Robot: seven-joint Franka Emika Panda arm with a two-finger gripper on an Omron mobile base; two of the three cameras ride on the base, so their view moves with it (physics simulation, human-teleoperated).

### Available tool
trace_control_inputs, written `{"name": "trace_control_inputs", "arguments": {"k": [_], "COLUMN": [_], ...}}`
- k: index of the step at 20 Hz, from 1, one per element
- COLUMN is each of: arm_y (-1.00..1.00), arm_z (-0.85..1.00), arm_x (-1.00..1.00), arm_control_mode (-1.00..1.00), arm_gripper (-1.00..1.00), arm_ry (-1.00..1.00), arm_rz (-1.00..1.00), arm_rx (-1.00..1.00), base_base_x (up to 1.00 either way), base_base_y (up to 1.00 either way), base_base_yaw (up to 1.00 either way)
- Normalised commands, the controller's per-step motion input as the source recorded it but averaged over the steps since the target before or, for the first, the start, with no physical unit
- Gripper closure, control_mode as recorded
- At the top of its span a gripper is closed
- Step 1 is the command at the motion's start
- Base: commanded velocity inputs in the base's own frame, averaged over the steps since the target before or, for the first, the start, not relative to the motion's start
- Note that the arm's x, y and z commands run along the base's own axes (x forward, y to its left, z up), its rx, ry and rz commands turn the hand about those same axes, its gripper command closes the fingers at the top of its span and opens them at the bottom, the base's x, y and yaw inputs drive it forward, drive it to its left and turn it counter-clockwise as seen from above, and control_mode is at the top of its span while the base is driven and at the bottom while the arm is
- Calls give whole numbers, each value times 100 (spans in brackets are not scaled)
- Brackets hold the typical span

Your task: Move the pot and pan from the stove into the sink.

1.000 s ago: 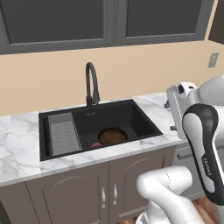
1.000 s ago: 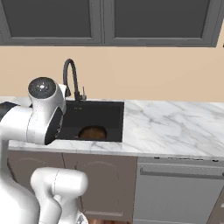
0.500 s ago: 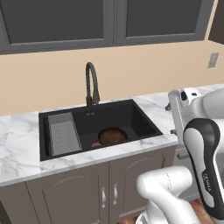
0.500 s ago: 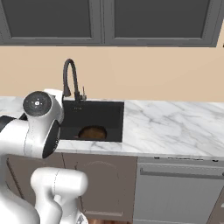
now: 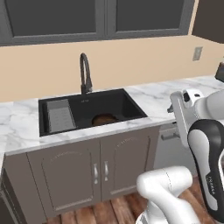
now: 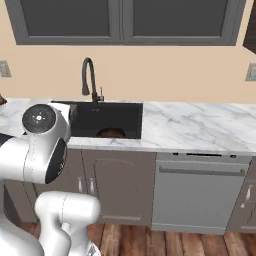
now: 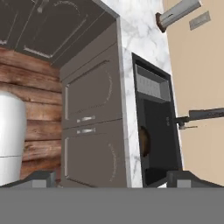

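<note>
The pan (image 5: 104,119) (image 6: 110,133), a dark brown skillet, lies in the black sink (image 5: 116,104) (image 6: 117,116) beside a grey ribbed tray (image 5: 60,116). In the hand view the pan (image 7: 143,141) shows as a brown disc inside the sink (image 7: 161,127), well ahead of my gripper (image 7: 113,179). The gripper is open with nothing between its widely spread fingertips (image 7: 40,177). It hangs off the counter's front, out before the cabinet doors. The pot and the stove are out of view.
A tall black faucet (image 5: 84,72) (image 6: 88,77) arches behind the basin. Grey cabinet doors (image 5: 87,170) stand below the marble counter (image 6: 200,127), with a dishwasher front (image 6: 200,192) to the right. Wood floor lies in front. A wall outlet (image 5: 197,53) sits at the right.
The whole picture has shifted: the base has backed away from the counter, so cabinets and floor now show. The pan stays in the sink and the gripper stays open.
</note>
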Motion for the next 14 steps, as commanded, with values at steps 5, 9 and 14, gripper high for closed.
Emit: {"name": "trace_control_inputs", "arguments": {"k": [5, 9, 14], "arm_y": [0, 0, 0], "arm_z": [0, 0, 0], "arm_x": [0, 0, 0], "arm_control_mode": [100, 100, 100], "arm_gripper": [-100, -100, -100], "arm_ry": [0, 0, 0], "arm_rz": [0, 0, 0], "arm_rx": [0, 0, 0], "base_base_x": [-92, -89, -20], "base_base_y": [0, 0, 0], "base_base_yaw": [0, 0, 0]}}
